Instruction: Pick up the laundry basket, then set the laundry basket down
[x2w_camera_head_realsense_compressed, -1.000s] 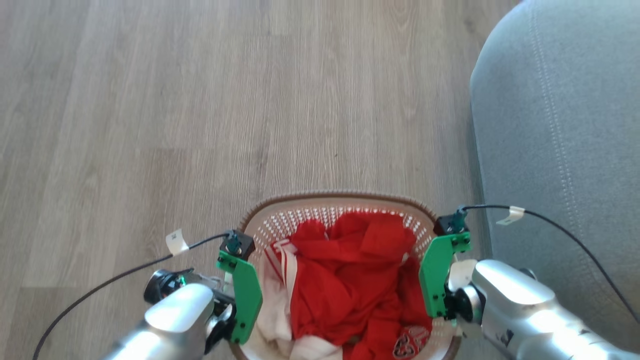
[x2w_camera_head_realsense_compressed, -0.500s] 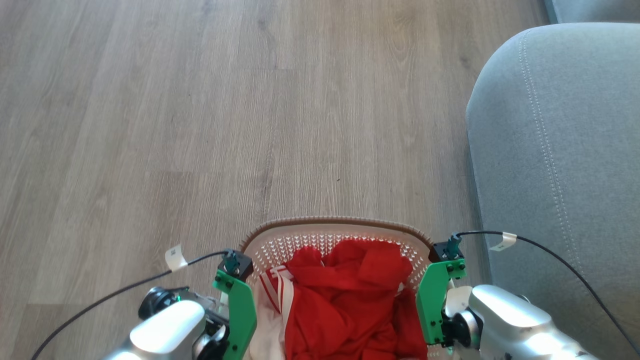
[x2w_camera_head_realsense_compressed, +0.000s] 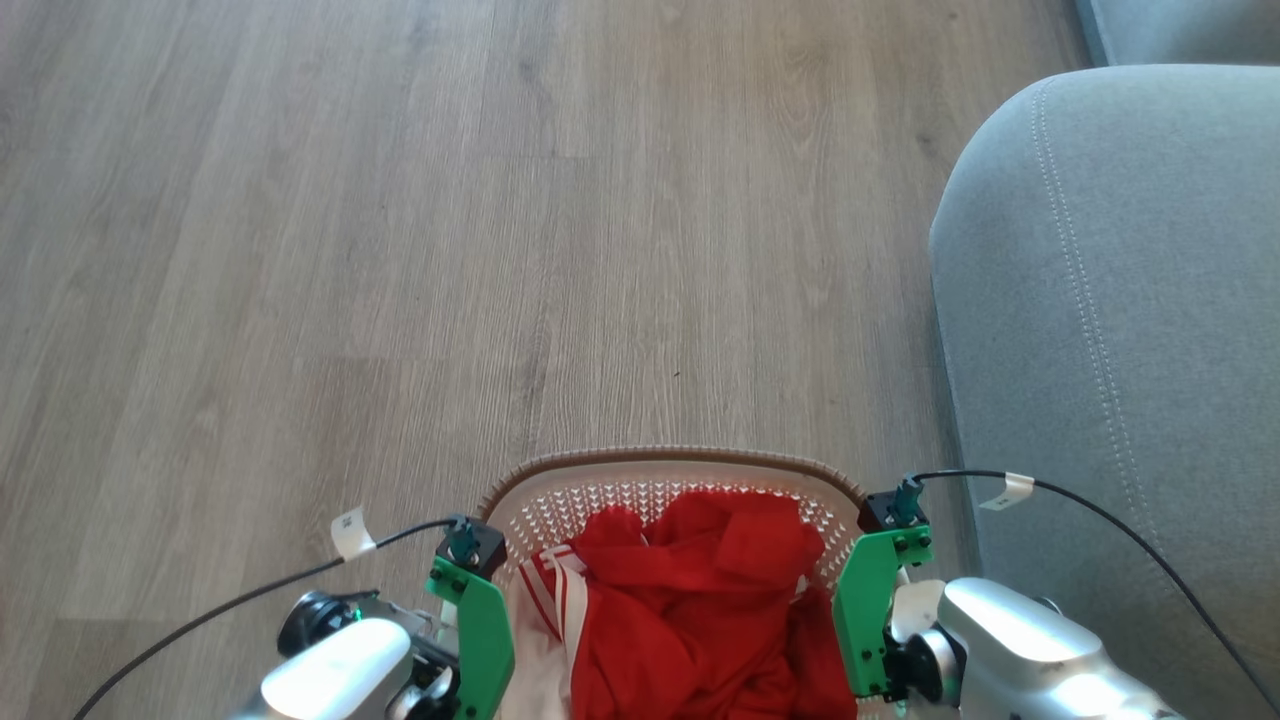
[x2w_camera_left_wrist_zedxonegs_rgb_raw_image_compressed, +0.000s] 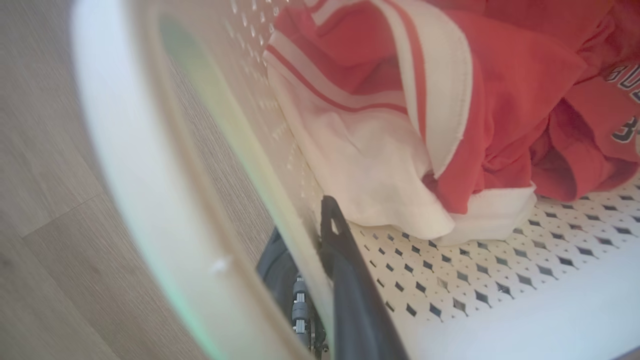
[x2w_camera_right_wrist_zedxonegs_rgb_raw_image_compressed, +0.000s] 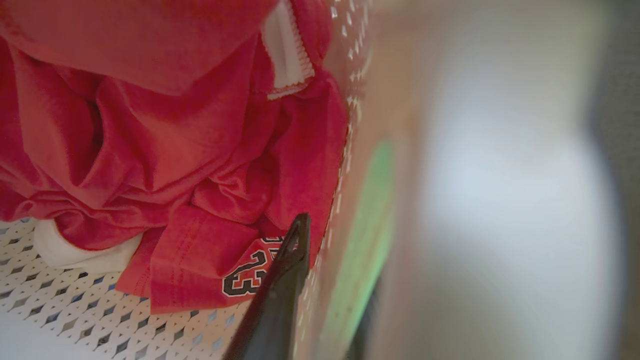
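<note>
Head view places the laundry basket (x2w_camera_head_realsense_compressed: 670, 462) just beside the sofa (x2w_camera_head_realsense_compressed: 1120, 300), the left end effector (x2w_camera_left_wrist_zedxonegs_rgb_raw_image_compressed: 302, 230) pinching its wall away from the sofa and the right end effector (x2w_camera_right_wrist_zedxonegs_rgb_raw_image_compressed: 335, 260) pinching its sofa-side wall, opposed grips that should keep it level.

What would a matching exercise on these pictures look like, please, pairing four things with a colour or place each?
Things:
1. laundry basket rim
2. clothes
3. sofa
4. left gripper

Descriptions:
A. grey, at the right of the head view
B. brown
C. one finger inside the basket's wall, one outside
D. red and white, lying in the basket

Pairs: 1-B; 2-D; 3-A; 4-C
</note>
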